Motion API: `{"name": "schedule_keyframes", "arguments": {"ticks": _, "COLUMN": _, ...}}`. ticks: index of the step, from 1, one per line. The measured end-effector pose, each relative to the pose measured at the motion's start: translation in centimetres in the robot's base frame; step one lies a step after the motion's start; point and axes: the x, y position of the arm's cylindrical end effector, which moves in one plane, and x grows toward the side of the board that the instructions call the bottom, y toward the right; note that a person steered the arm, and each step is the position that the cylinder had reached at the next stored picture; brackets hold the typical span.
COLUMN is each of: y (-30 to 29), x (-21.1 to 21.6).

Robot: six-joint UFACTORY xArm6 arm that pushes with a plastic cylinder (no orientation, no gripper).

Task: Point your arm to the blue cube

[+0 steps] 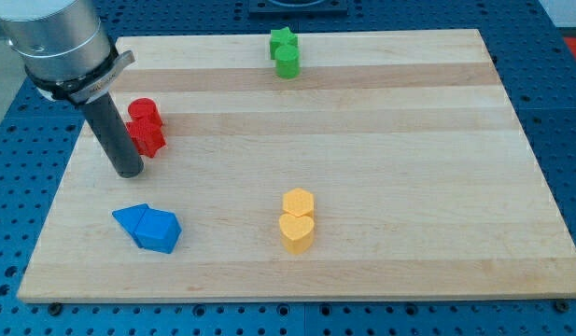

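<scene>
blue cube point(162, 231) | lower left of board | touching second blue block point(132, 218)

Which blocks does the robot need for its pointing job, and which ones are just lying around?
For the job:
- my tip, just above the blue blocks
- blue cube, touching a blue triangular block

Just lying about:
- two red blocks, right beside my tip
- two green blocks, at the view's top
- two yellow blocks
- wooden board

A pale wooden board point(362, 140) with lengthwise grain stripes lies on a blue perforated table surface point(558, 56), evenly lit.
</scene>
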Motion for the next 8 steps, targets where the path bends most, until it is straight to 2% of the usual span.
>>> {"name": "schedule_keyframes", "arguments": {"ticks": 3, "y": 0.0, "x": 0.3}}
{"name": "schedule_keyframes", "arguments": {"ticks": 4, "y": -0.6, "x": 3.8}}
{"name": "schedule_keyframes", "arguments": {"ticks": 6, "y": -5.3, "x": 9.1}}
{"name": "schedule_keyframes", "arguments": {"ticks": 7, "y": -4.8, "x": 10.8}}
{"name": "schedule_keyframes", "arguments": {"ticks": 8, "y": 0.0, "x": 13.2}}
